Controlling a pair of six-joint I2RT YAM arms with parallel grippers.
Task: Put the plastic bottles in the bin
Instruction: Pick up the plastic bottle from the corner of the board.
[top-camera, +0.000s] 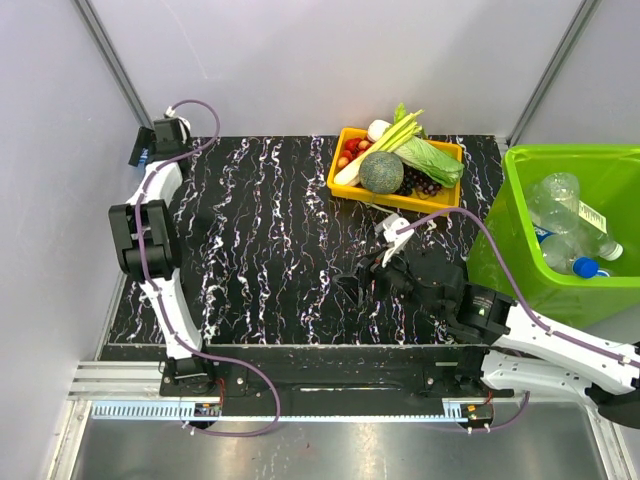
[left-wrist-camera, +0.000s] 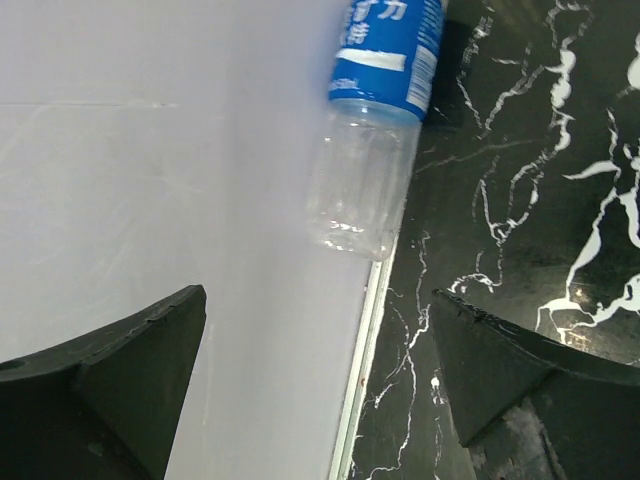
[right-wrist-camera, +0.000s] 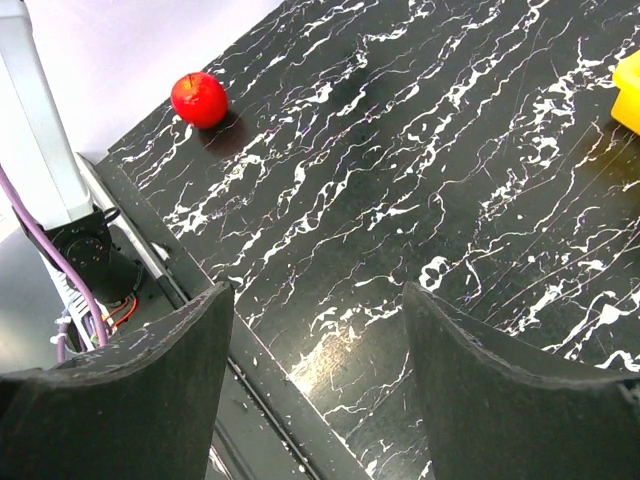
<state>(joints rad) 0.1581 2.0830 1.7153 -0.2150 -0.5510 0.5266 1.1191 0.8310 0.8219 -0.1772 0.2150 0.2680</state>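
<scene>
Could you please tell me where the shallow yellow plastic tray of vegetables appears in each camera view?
Top external: the shallow yellow plastic tray sits at the table's far edge, right of centre.
Left wrist: not in it.
Right wrist: only a corner of the tray shows, at the right edge.
Shared landmark: the black white-veined tabletop, visible in all three.

One bin (top-camera: 510, 240) holds about three bottles (top-camera: 556, 195). One more bottle (left-wrist-camera: 370, 150) lies just ahead of the left pincer (left-wrist-camera: 318, 300). One apple (right-wrist-camera: 199, 99) sits well beyond the right pincer (right-wrist-camera: 315, 300), and there is one tray (top-camera: 336, 178).
</scene>
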